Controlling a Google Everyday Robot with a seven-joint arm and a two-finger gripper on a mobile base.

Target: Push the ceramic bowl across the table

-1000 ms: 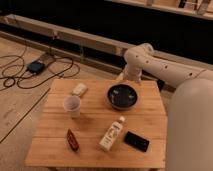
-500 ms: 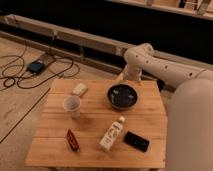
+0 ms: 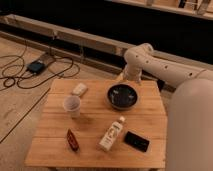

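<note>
Camera view: ceramic bowl [image 3: 123, 96] sits near the surface [image 3: 92, 125] far edge; gripper [image 3: 124, 80] just behind it, grip state indeterminable.

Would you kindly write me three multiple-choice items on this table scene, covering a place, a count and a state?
1. Where is the gripper?
A) just behind the ceramic bowl, at the far edge of the table
B) at the front-left corner
C) under the table

2. How many items lie on the table?
A) three
B) six
C) nine

3. How is the white bottle placed?
A) upright
B) lying on its side
C) inside the bowl

Answers:
1 A, it hangs just beyond the bowl's far rim.
2 B, there are the bowl, cup, pale block, bottle, red item and black item.
3 B, its length rests flat on the wood.
</note>
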